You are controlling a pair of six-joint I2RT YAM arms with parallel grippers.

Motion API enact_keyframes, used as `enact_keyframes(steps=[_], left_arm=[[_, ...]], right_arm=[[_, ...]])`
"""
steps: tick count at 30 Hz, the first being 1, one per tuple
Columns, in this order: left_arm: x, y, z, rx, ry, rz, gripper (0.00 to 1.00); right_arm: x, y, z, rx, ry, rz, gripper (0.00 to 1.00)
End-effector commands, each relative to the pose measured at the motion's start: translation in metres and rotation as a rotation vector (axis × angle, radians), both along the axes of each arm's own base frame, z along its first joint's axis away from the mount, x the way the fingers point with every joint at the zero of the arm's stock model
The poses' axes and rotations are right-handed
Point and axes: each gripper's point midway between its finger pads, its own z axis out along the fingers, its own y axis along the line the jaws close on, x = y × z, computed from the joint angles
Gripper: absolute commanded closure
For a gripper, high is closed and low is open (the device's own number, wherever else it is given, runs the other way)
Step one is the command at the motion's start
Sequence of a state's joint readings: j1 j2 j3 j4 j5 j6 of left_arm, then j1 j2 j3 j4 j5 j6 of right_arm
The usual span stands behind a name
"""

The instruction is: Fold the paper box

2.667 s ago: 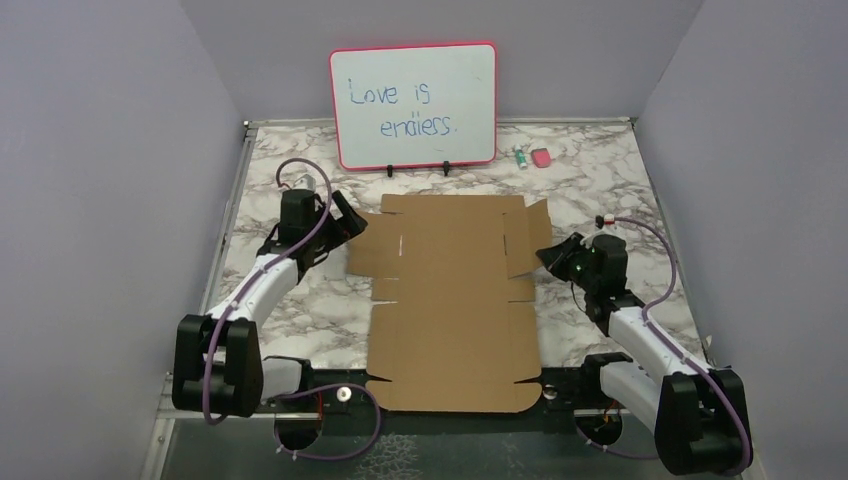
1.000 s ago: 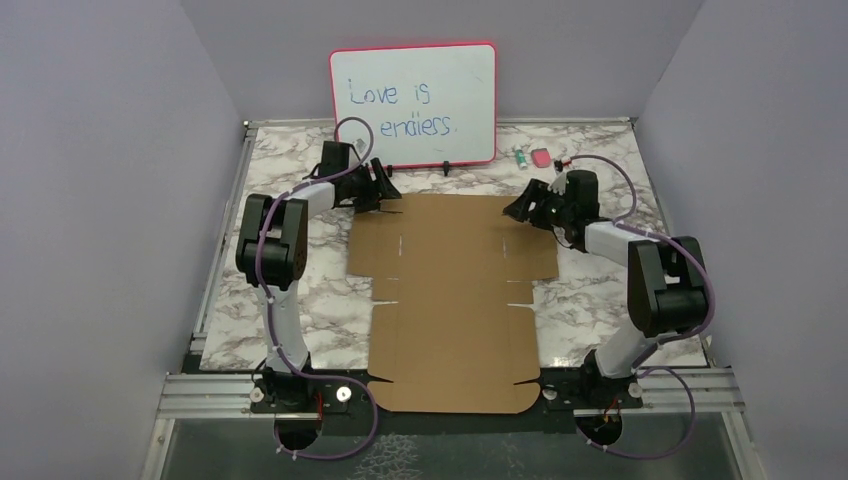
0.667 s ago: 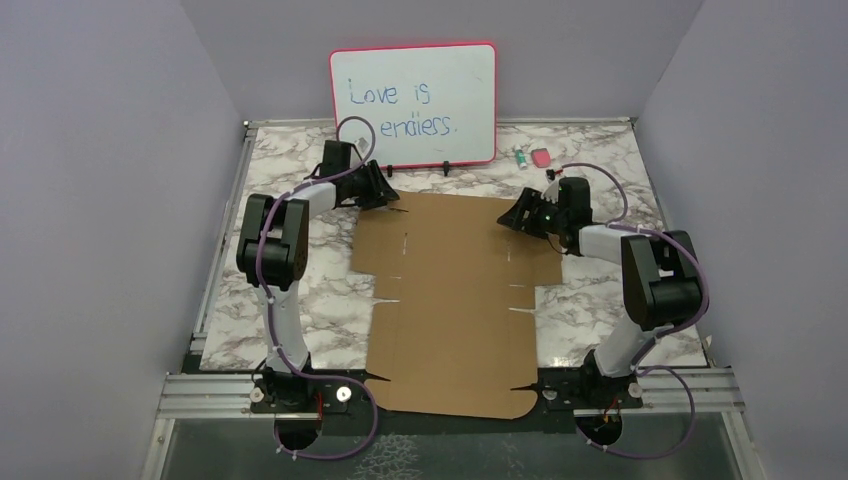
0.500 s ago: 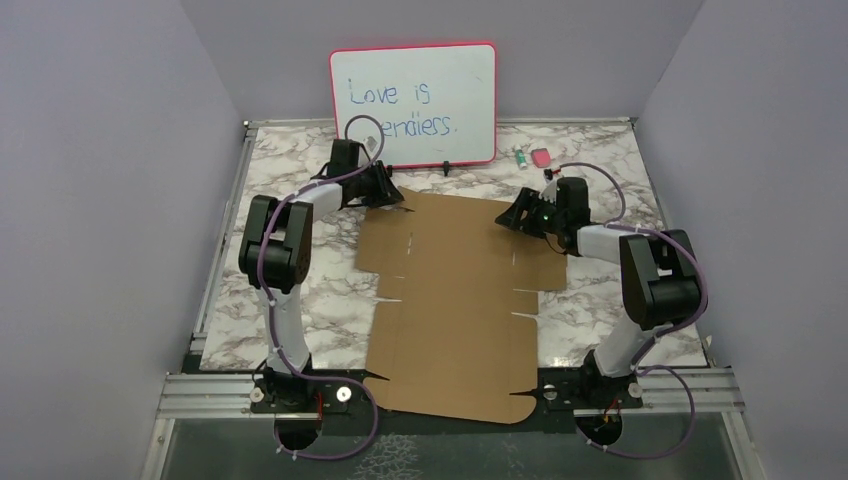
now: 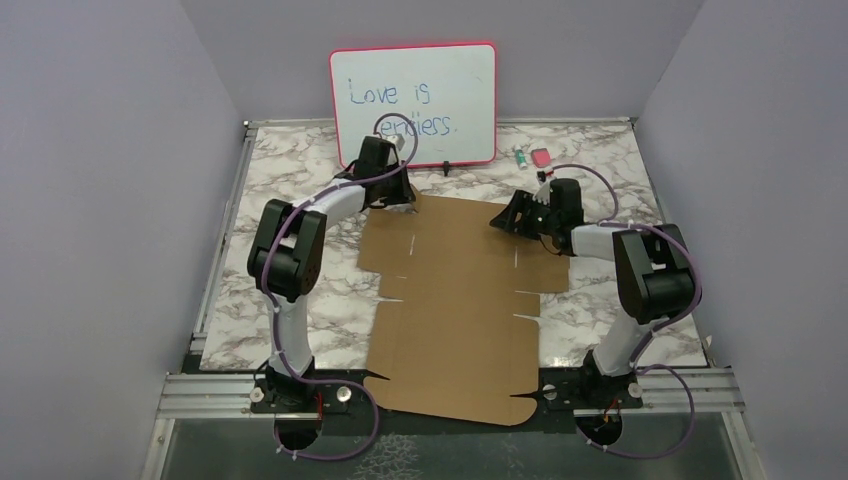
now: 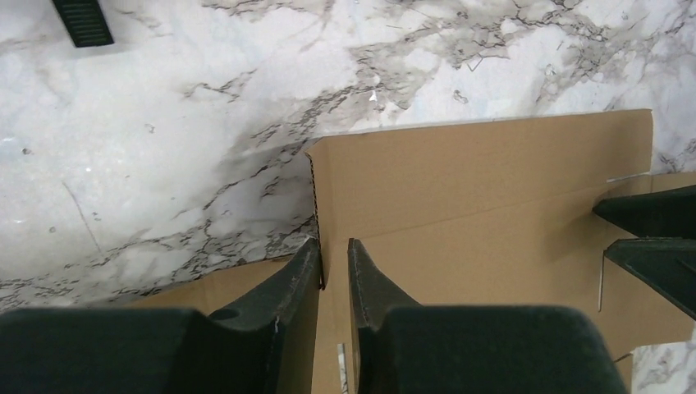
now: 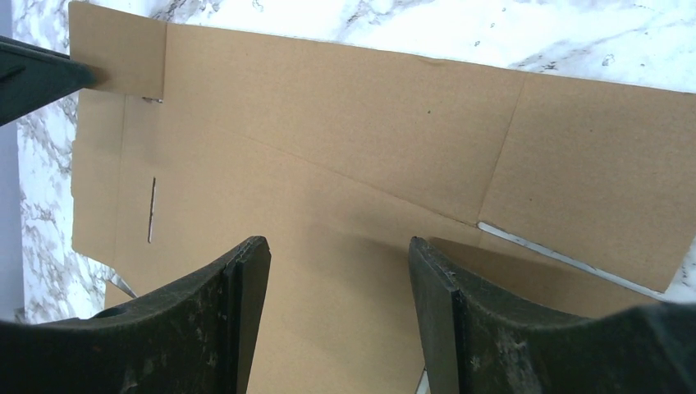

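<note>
Since a moment ago, we see the left gripper [image 6: 333, 261] narrowed onto the paper box [image 5: 455, 300] far-left flap edge, gripping it. Right gripper [image 7: 338, 271] jaws stand open above the cardboard; the sheet's near edge is in full view.

The paper box [image 5: 455, 300] lies flat on the tabletop [image 5: 300, 290], a whiteboard [image 5: 414, 104] standing behind it.

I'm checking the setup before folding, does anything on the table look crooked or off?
Yes: the paper box lies skewed, its far end swung right of its near end, so it is not square to the table. The left hand pinches its far-left flap edge.
</note>
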State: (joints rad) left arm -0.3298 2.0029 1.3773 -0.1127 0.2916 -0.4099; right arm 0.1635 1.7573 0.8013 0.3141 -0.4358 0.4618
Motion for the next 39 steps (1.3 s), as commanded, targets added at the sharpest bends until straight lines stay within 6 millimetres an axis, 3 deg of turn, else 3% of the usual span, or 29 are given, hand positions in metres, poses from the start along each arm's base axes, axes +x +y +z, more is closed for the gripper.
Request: enact_keyframes(steps=[1, 11, 18, 28, 34, 39], left_arm=[[0.007, -0.002, 0.02, 0.131, -0.093, 0.0, 0.81], [0.012, -0.008, 0.025, 0.358, -0.158, 0.012, 0.81], [0.016, -0.017, 0.013, 0.399, -0.14, -0.006, 0.81], [0.018, -0.031, 0.018, 0.386, -0.157, -0.019, 0.99], [0.015, -0.03, 0.022, 0.388, -0.165, -0.02, 1.0], [0.015, -0.021, 0.026, 0.425, -0.182, -0.009, 1.0]], right_arm=[[0.009, 0.007, 0.004, 0.005, -0.021, 0.013, 0.32], [0.011, 0.011, 0.005, -0.004, -0.024, 0.02, 0.32], [0.013, 0.014, 0.006, -0.013, -0.029, 0.024, 0.32], [0.026, 0.009, 0.022, -0.06, -0.067, 0.011, 0.29], [0.037, -0.022, 0.037, -0.176, -0.097, -0.1, 0.23], [0.038, -0.06, 0.036, -0.214, -0.07, -0.19, 0.19]])
